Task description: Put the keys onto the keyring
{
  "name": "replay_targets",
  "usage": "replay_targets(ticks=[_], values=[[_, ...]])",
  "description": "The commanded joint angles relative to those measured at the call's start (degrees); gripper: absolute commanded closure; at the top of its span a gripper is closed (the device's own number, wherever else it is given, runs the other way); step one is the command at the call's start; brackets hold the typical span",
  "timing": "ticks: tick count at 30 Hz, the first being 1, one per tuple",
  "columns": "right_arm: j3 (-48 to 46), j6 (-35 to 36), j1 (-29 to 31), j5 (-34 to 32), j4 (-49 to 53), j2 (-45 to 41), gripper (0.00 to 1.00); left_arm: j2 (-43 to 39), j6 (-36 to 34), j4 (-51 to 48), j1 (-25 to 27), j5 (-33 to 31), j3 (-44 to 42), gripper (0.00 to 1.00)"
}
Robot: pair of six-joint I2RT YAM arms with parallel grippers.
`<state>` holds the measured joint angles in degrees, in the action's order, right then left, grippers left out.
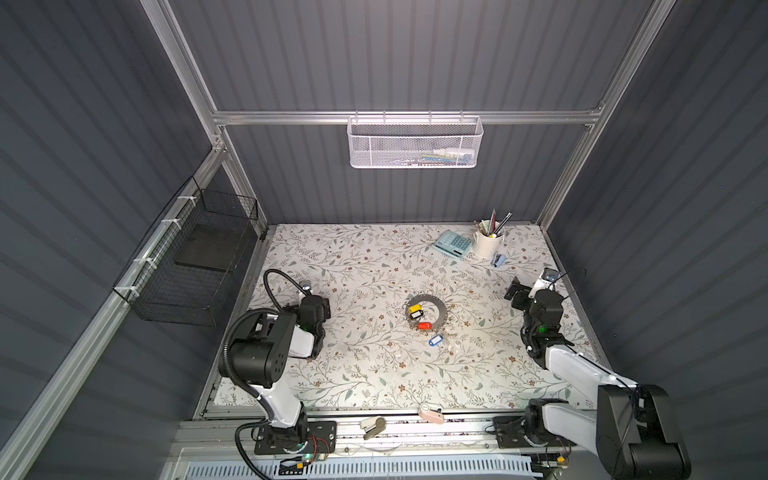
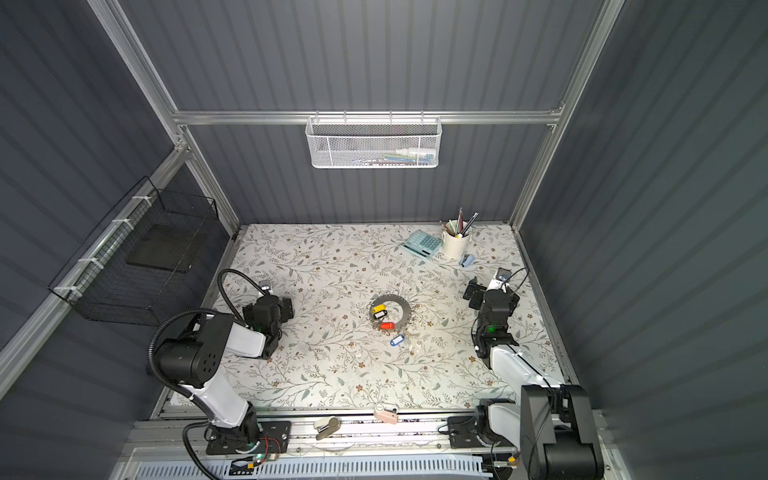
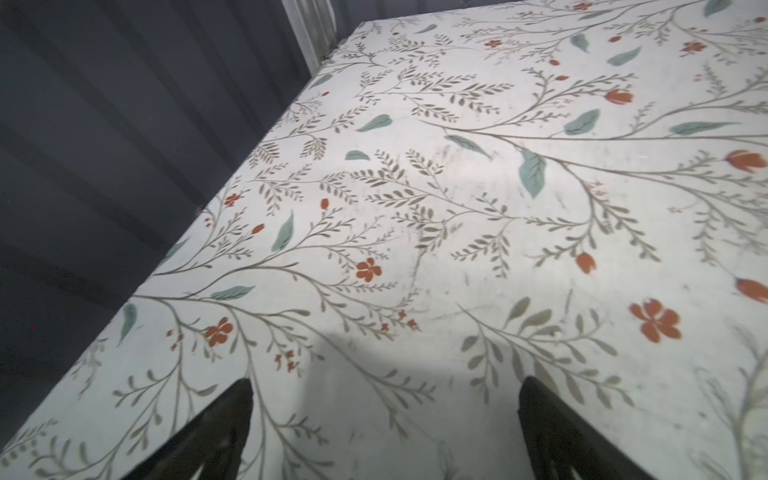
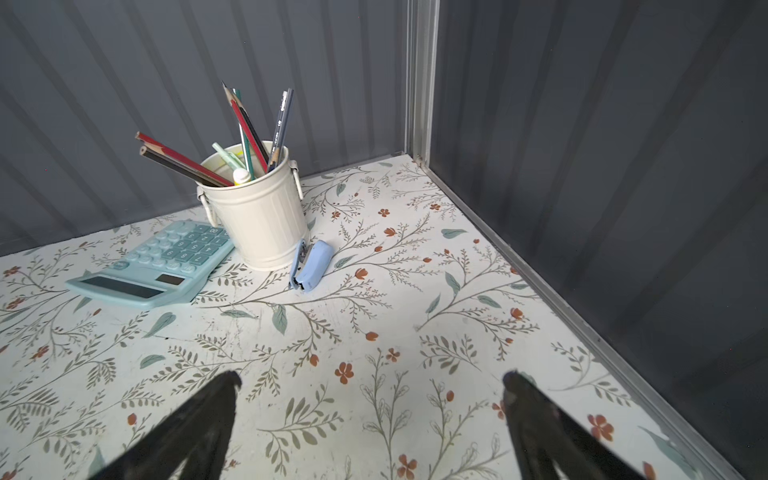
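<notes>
The keyring (image 1: 439, 306) (image 2: 404, 308), a flat grey metal ring, lies on the floral table near its middle in both top views. A yellow-tagged key (image 1: 414, 308) (image 2: 378, 308) lies at the ring's left inner edge. A red-tagged key (image 1: 424, 326) (image 2: 387, 325) rests across its front rim, and a blue-tagged key (image 1: 434, 340) (image 2: 397, 340) lies on the table just in front. My left gripper (image 1: 326, 309) (image 2: 289, 307) (image 3: 384, 384) is open and empty, well left of the ring. My right gripper (image 1: 514, 293) (image 2: 471, 292) (image 4: 372, 378) is open and empty, far right of it.
At the back right stand a teal calculator (image 1: 454, 244) (image 4: 153, 266), a cream pencil cup (image 1: 488, 244) (image 4: 257, 220) and a pale blue stapler (image 1: 498, 260) (image 4: 309, 264). A pink object (image 1: 431, 413) and an olive stapler (image 1: 372, 427) lie on the front rail. A black wire basket (image 1: 191, 266) hangs left.
</notes>
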<state>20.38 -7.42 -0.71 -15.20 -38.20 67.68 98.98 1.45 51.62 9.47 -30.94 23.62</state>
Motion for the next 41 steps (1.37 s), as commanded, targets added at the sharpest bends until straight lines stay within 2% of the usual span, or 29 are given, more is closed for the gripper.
replay_targets(ticks=[1,2,4,5,11,14,16,20,23,25,28,30,32,35,37,41], values=[[2.26,3.77,-0.77,5.61,-4.25,2.64,0.01,-0.07,-1.71,5.56,-0.25,2.18,1.36,0.00],[3.38,3.18,-1.07,5.56,-1.51,2.35,0.01,-0.95,-1.07,3.07,-0.25,2.35,1.73,0.00],[2.87,3.19,-1.87,8.17,-4.26,3.11,0.01,0.31,-1.98,7.18,-0.33,2.33,1.14,0.00],[3.15,3.00,-2.06,8.63,-4.69,3.46,0.01,-0.28,-1.53,5.31,-0.33,2.36,1.34,0.00],[4.34,2.88,-2.03,11.70,4.35,2.10,0.01,-0.33,-1.48,5.30,-0.33,2.26,1.34,0.00],[0.13,3.32,-1.85,11.18,-4.39,4.29,0.01,-0.34,-1.48,5.44,-0.33,2.26,1.41,0.00],[1.35,3.73,-1.83,11.46,-4.65,7.45,0.01,-0.30,-1.50,5.43,-0.33,2.28,1.34,0.00],[-0.89,4.30,-1.93,12.71,-12.06,11.17,0.01,-0.32,-1.45,5.43,-0.33,2.22,1.34,0.00],[-3.81,3.23,-2.52,11.31,-23.96,17.02,0.01,-0.35,-1.46,5.43,-0.33,2.27,1.34,0.00],[-2.57,2.59,-2.60,11.18,-16.91,14.62,0.01,-0.26,-1.45,5.27,-0.33,2.31,1.43,0.00],[-2.58,2.15,-3.32,11.68,-20.43,16.70,0.01,-0.23,-1.46,5.17,-0.33,2.37,1.51,0.00],[-1.62,2.15,-3.33,11.76,-16.43,15.48,0.01,-0.29,-1.45,5.19,-0.33,2.34,1.39,0.00],[-3.04,2.41,-3.33,12.04,-20.91,16.20,0.01,-0.24,-1.48,5.25,-0.33,2.36,1.46,0.00],[-3.02,5.77,-0.82,12.73,-20.21,15.92,0.01,-0.17,-1.47,4.78,-0.33,2.59,1.75,0.00],[-4.11,6.10,-0.61,12.45,-22.44,16.00,0.01,-0.34,-1.02,3.69,-1.28,4.62,2.21,0.00],[-3.33,6.03,-0.78,13.18,-21.04,16.01,0.01,-0.45,-1.06,4.18,-1.38,4.50,1.78,0.00]])
